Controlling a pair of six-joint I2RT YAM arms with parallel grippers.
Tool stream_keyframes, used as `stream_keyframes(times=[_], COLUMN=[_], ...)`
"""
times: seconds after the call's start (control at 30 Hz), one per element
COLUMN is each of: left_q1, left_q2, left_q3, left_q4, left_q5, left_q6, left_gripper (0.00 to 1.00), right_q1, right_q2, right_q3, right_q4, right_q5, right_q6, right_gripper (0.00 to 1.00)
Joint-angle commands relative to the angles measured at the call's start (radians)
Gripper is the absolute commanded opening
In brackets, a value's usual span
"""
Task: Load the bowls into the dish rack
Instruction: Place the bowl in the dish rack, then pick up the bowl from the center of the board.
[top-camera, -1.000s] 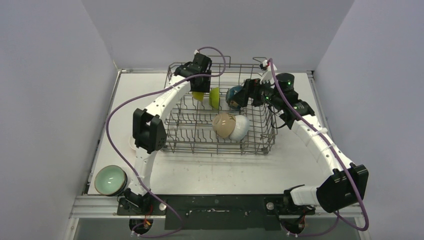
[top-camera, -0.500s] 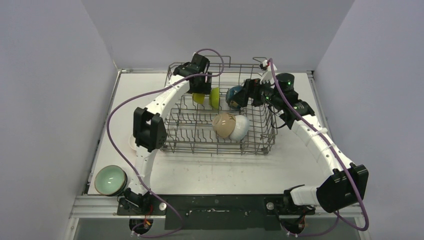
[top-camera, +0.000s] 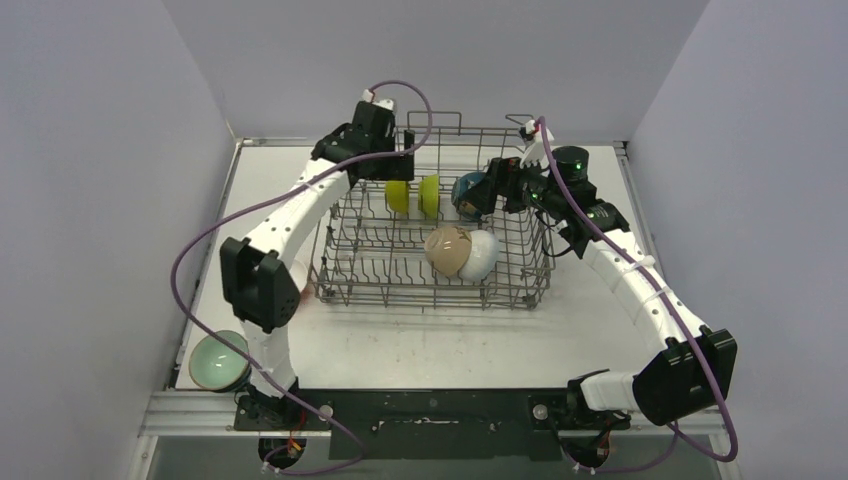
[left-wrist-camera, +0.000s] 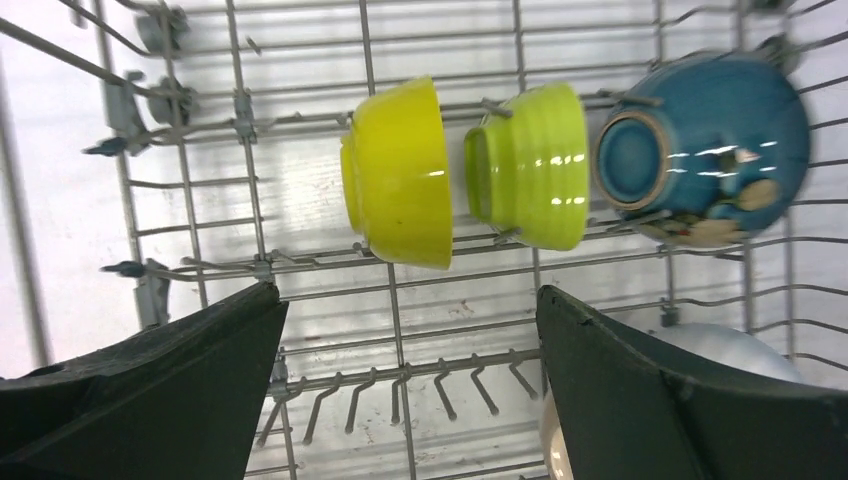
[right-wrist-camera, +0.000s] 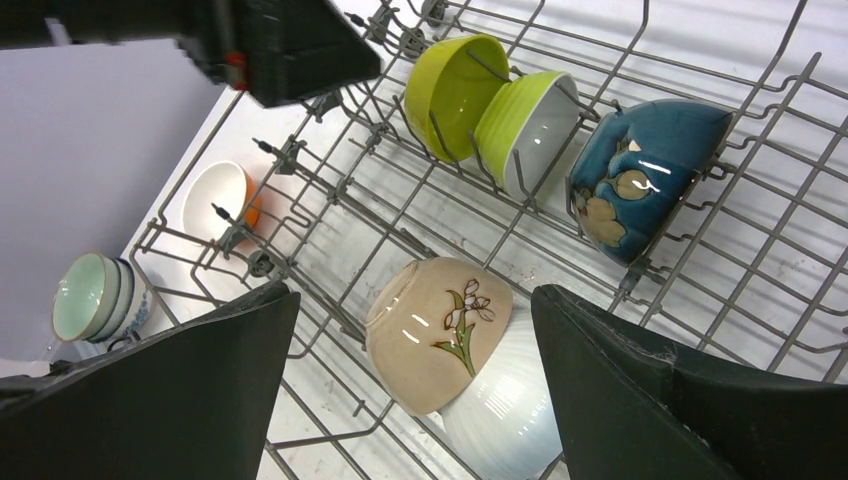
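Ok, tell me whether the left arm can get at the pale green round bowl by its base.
Probably yes: the left gripper is open and empty, and the pale green bowl sits uncovered outside the grey wire dish rack.

White table (top-camera: 430, 340) — dish rack (top-camera: 385, 255) far-centre, green bowl (top-camera: 220, 360) near-left, orange bowl (right-wrist-camera: 225, 200) beside rack.

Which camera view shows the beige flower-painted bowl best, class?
Right wrist: the beige bowl sits mid-frame, large and sharp, its painted flower plain. Top external shows it small, the flower hardly readable; left wrist barely shows it, if at all.
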Motion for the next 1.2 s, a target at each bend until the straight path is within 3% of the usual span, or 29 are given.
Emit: stream_keyframes(times=[0.0,0.27,0.6,0.87,1.17], left_q1=[0.031,0.119,0.339,0.590,0.872], left_q2=[-0.218,-0.599,-0.934,-0.963,-0.862], left_q3=[-0.129,-0.551,-0.857,-0.961,-1.142], left_q4=[0.191,0.400,0.214,0.106,0.212], left_q5=[0.040,0.101,0.164,0.259,0.467], left_q6=[-0.017,-0.057,-0.131,-0.136,-0.311], left_gripper=[0.97,0.97,0.96,0.96,0.97], right_q1=[-0.007,-0.011,-0.014,-0.015,-0.015], right_q2=[-0.012,-0.026,-0.032,-0.034,-0.037], right_q3=[0.025,0.003,-0.036,-0.057,-0.064], right_q4=[0.031,0.048,0.113,0.124,0.117], right_q5=[-0.007,-0.038,-0.092,-0.100,-0.098], right_q6=[0.002,0.025,0.077,0.084,0.082], right_gripper=[0.90,0.90,0.90,0.90,0.90])
